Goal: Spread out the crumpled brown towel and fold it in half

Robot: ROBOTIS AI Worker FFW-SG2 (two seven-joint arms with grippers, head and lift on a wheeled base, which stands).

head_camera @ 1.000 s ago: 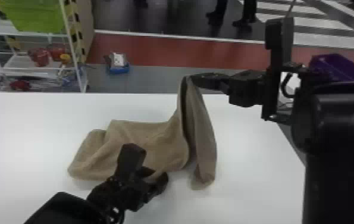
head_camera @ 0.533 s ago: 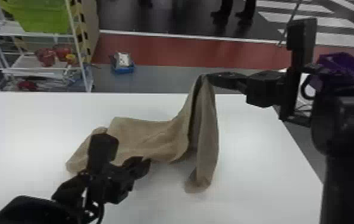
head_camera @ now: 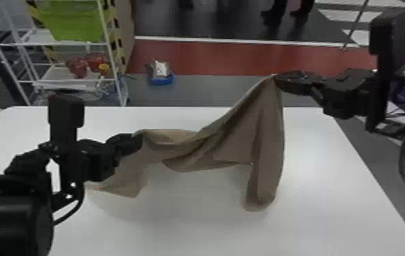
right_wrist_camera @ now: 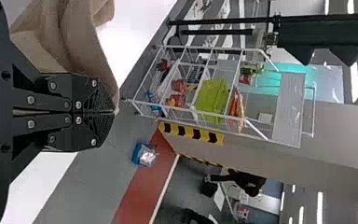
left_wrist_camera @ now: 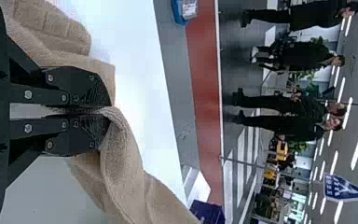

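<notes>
Towel (head_camera: 269,143) is strung between the two grippers over the white tabletop (head_camera: 194,224), brown, off the surface through the middle. Not flat, not folded in half.

Right gripper (head_camera: 277,81): jaws together, clamped on the towel's upper tip. Holds it high; in the head view that tip shows above the line of the far edge, left of the far-right corner. Right wrist view has a thin bit of cloth pinched at the very ends of the jaws, the rest draping off to one side.

Left gripper (head_camera: 138,139): jaws closed on a gathered fold of the towel, lower than the right one, on the left half of the tabletop. Left wrist view shows the fold coming out from between the tips, with more cloth on both sides of the jaws.

Cloth runs up in a diagonal from left grip to right grip, creased along the way. Long flap hangs down under the right grip, rounded at the bottom; can't tell if it touches the tabletop. Another part spreads down below the left grip, ending in a corner toward the near edge.

Past the far edge: white rack (head_camera: 115,64) with a green bin (head_camera: 75,25) and red items (head_camera: 78,67), blue tray (head_camera: 161,81) on the floor.
</notes>
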